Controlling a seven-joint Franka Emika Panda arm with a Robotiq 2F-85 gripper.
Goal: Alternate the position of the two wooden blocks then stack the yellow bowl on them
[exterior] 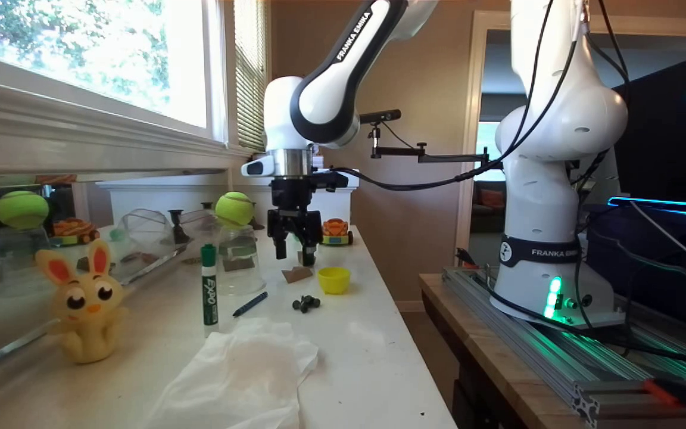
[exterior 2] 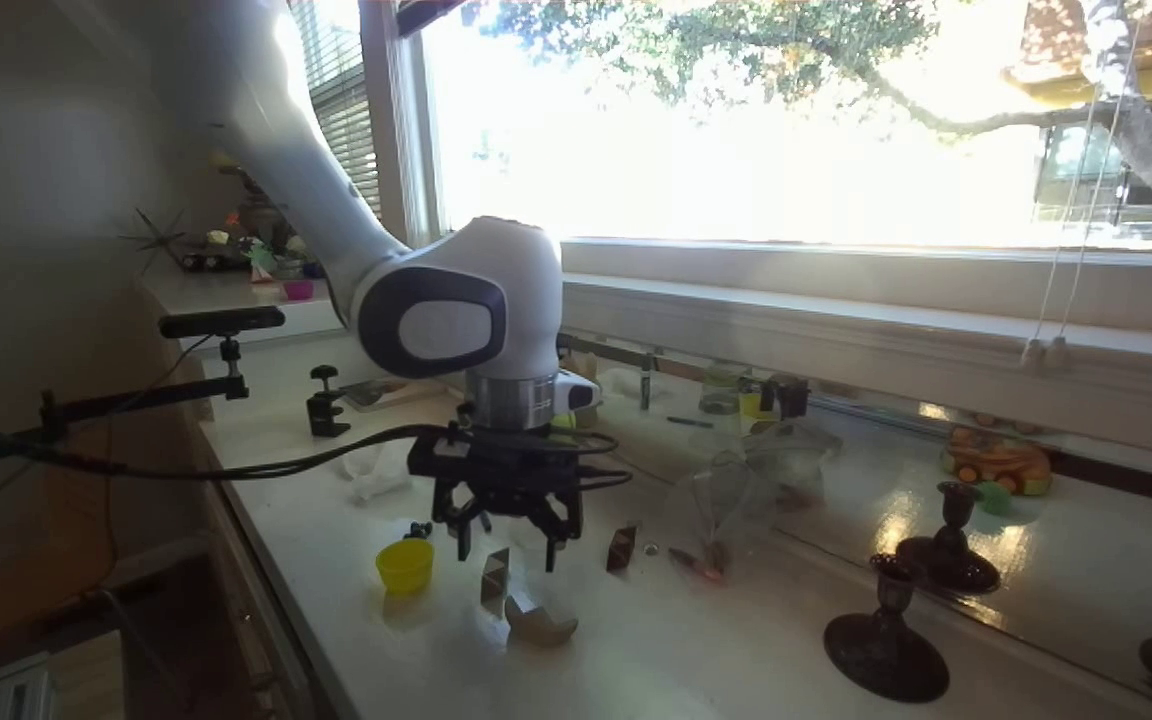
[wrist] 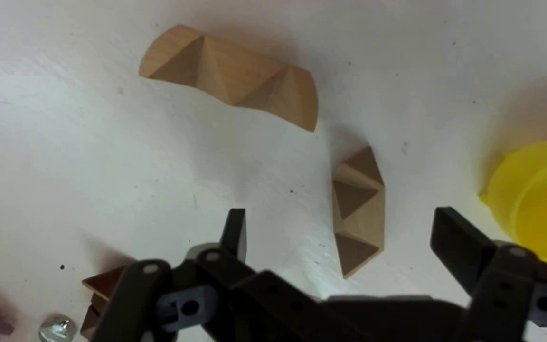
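Three wooden blocks lie on the white counter; which two the task means I cannot tell. In the wrist view, a faceted light block (wrist: 363, 213) lies below my gripper (wrist: 342, 232), between the fingers as seen from above. A curved light block (wrist: 235, 71) is farther up, and a darker brown block (wrist: 94, 311) sits at lower left, partly covered by a finger. The yellow bowl (wrist: 537, 199) is at the right, cut by the frame edge. Both exterior views show the bowl (exterior: 334, 280) (exterior 2: 405, 567) on the counter and the gripper (exterior 2: 507, 556) above the blocks, open, holding nothing.
A small black item (exterior: 306, 304), a pen (exterior: 250, 304), a green marker (exterior: 209, 289) and a white cloth (exterior: 248, 369) share the counter. A tennis ball (exterior: 234, 209) tops a clear cup (exterior: 239, 280). Candle holders (exterior 2: 886, 640) and a bunny toy (exterior: 88, 304) stand farther off.
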